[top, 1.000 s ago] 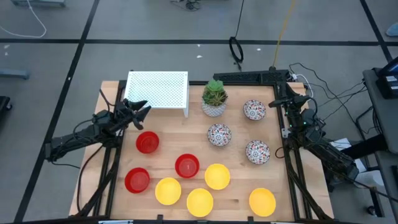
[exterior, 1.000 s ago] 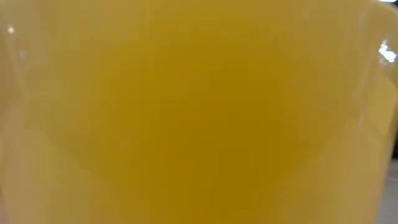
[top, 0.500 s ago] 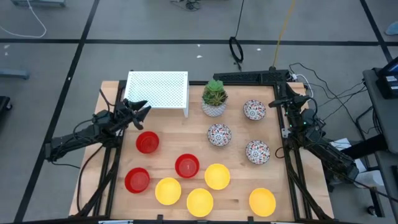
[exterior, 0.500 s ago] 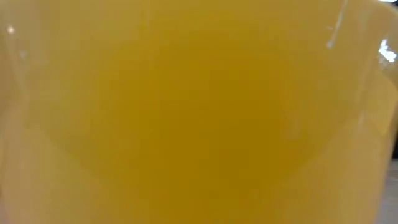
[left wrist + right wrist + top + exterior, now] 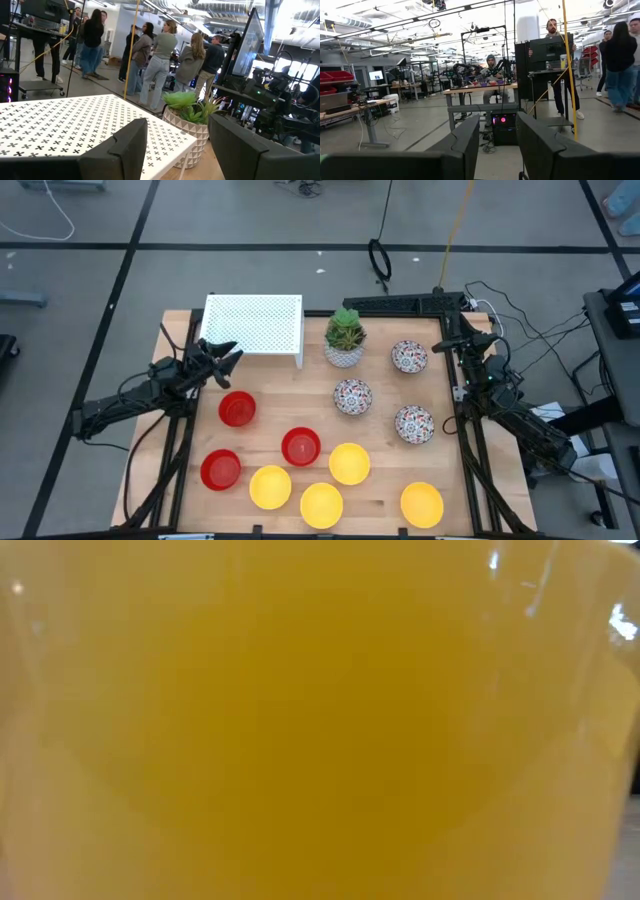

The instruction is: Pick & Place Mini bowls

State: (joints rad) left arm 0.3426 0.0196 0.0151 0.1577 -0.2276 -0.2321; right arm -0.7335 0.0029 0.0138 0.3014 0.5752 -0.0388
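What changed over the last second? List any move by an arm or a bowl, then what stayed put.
Nothing visibly changed. The left gripper is open and still beside the white perforated box, the right gripper still open at the table's far right edge. All ten mini bowls and the plant pot stayed put.

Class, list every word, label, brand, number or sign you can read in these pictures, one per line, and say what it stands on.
None can be read.
Bowls, plant pot and perforated white stand: only patterns, no writing.
Monitor in the room behind, right wrist view: too small to read.
Low view: filled by a yellow bowl, no text.
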